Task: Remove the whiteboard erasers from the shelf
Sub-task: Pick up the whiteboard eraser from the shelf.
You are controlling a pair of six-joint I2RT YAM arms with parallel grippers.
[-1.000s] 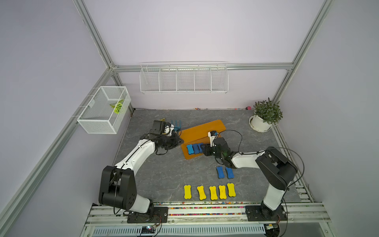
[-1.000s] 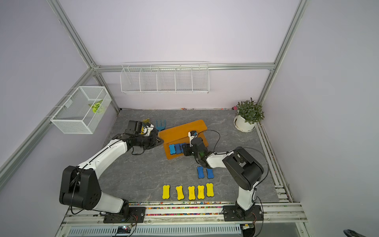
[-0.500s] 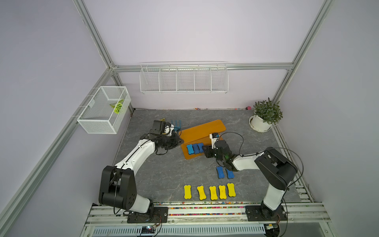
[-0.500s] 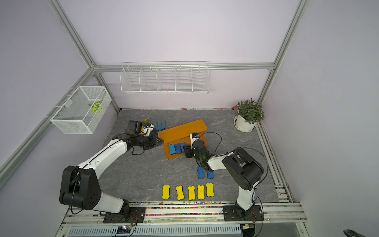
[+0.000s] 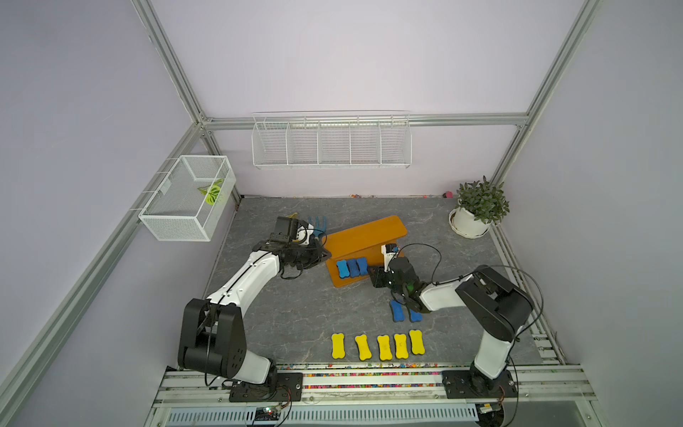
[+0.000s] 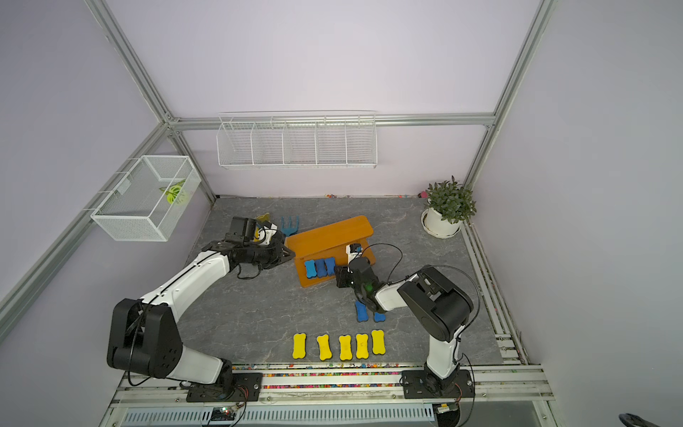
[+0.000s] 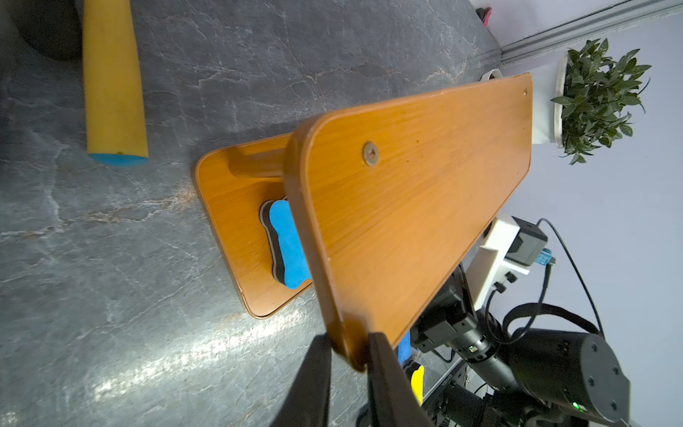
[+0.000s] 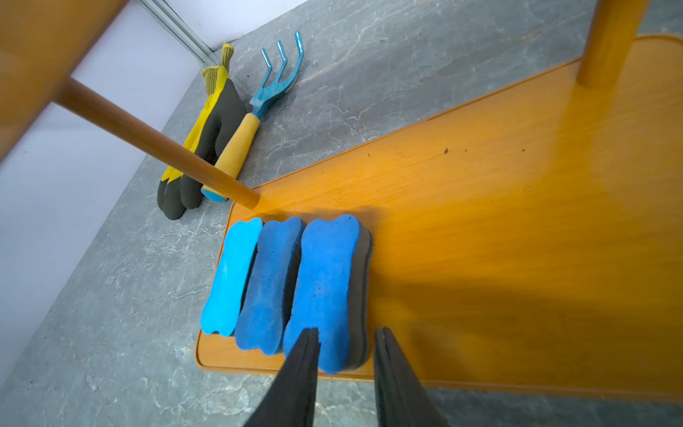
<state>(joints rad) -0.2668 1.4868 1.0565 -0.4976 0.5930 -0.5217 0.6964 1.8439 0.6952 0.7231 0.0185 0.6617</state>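
Erasers (image 5: 352, 267) of blue foam, three side by side, sit on the lower tier of the shelf (image 5: 364, 236). A blue pair (image 5: 397, 311) lies on the counter (image 5: 295, 318) partly under the right arm, and five yellow erasers (image 5: 384, 345) form a row near the front edge. The right fingers (image 8: 299, 373) stand apart over the near end of the end eraser (image 8: 325, 281), not closed on it. The left fingers (image 7: 314, 377) are clamped on a corner of the shelf's upper tier.

Grey tabletop (image 5: 281, 318) (shelf (image 5: 366, 233), erasers (image 5: 384, 347), rake (image 8: 266, 88), glove (image 8: 210, 140))
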